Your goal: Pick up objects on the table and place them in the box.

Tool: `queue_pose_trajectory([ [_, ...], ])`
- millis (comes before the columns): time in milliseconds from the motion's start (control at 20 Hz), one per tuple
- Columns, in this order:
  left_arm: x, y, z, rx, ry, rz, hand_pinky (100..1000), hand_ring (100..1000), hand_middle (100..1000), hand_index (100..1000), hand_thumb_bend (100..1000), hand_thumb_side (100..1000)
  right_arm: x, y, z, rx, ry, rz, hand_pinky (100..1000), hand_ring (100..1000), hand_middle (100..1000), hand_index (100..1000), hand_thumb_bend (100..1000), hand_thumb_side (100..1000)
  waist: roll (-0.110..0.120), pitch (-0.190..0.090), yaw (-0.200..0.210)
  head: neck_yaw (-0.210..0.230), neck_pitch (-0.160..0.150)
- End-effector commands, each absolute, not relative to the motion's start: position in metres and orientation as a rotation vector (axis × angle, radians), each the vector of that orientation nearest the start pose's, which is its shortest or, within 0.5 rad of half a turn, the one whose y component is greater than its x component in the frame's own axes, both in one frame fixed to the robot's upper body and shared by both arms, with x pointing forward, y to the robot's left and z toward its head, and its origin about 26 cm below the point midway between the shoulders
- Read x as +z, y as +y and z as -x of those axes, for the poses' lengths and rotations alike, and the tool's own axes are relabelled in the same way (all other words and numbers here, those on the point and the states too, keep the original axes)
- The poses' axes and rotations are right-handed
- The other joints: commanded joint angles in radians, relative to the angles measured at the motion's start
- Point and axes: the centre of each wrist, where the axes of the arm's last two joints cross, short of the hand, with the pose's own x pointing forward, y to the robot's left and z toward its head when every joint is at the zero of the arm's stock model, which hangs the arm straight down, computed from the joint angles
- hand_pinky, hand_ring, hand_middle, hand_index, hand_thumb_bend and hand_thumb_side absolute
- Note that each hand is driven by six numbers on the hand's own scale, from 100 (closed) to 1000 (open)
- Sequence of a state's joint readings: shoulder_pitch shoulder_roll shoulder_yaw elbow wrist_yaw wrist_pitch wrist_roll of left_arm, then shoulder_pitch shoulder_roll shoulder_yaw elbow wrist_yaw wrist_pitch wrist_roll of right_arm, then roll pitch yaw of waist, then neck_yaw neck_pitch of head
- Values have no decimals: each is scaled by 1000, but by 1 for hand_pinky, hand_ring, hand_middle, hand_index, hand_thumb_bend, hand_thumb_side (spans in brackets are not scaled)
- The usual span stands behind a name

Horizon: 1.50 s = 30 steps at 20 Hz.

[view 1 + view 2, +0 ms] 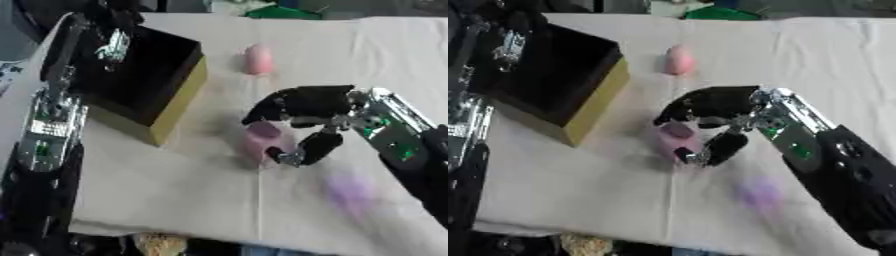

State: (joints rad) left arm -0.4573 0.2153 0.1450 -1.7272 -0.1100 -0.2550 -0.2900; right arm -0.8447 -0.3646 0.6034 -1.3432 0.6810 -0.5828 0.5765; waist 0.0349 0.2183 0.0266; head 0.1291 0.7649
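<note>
Pink block [261, 136] stands near the middle of the desk [175, 185], which is covered with a pale cloth. Right hand [302, 107] arches over it — fingers [262, 111] curled down on its far side, thumb [308, 148] hooked at its near side, so the block sits clamped between them. It appears to rest on the cloth; whether it is lifted cannot be told.

Black box [144, 70] with yellow outer walls sits at the far left corner of the desk, open at the top. Left hand [112, 47] hangs over the box's far left edge; its fingers cannot be made out.

Pink rounded object [257, 59] lies toward the far edge, right of the box. Blurred purple patch [350, 192] shows near the right front of the desk — shape unclear.
</note>
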Motion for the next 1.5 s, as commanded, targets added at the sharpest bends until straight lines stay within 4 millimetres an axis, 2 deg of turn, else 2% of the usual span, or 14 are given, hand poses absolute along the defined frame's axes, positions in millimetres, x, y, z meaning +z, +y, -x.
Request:
queue_pose_trajectory([
  [50,198,275,-355,-611,-2384,-153,628,532,547,741,100,552,176,-124,-408,-2692,1672,-221,918,914,842,977,100,674,1,-14,3,-2,5],
  [400,199,275,-355,-612,-2388,-151,629,531,547,741,100,553,171,-126,-411,-2714,1667,-227,918,909,819,977,100,653,3,-12,5,-4,4],
  [600,199,275,-355,-611,-2390,-151,628,531,546,741,100,552,166,-128,-413,-2729,1670,-233,914,897,784,975,100,584,4,-10,6,-4,4],
  [700,199,275,-355,-610,-2390,-151,629,531,546,742,100,552,165,-129,-414,-2722,1688,-234,906,880,728,972,100,474,4,-10,5,-5,4],
  [750,199,275,-355,-610,-2390,-151,628,531,546,742,100,552,165,-129,-415,-2715,1700,-235,900,869,689,968,100,386,4,-10,5,-4,4],
  [800,199,275,-355,-609,-2390,-151,628,531,546,742,100,552,165,-129,-415,-2706,1713,-235,898,864,670,967,100,348,4,-10,4,-4,5],
  [850,199,275,-355,-609,-2390,-151,629,531,546,742,100,552,165,-129,-415,-2697,1728,-236,889,847,611,960,100,217,4,-10,4,-4,5],
  [950,199,275,-355,-607,-2390,-152,629,531,546,742,100,552,166,-129,-416,-2674,1763,-237,878,818,539,945,100,211,5,-11,3,-4,5],
  [1150,199,276,-355,-602,-2390,-155,628,531,546,742,100,551,167,-130,-416,-2622,1831,-238,860,777,468,928,100,201,6,-12,2,-2,5],
  [1500,199,276,-355,-596,-2391,-156,629,531,546,745,100,549,177,-130,-414,-2526,1932,-249,849,748,425,913,100,190,7,-14,2,0,5],
])
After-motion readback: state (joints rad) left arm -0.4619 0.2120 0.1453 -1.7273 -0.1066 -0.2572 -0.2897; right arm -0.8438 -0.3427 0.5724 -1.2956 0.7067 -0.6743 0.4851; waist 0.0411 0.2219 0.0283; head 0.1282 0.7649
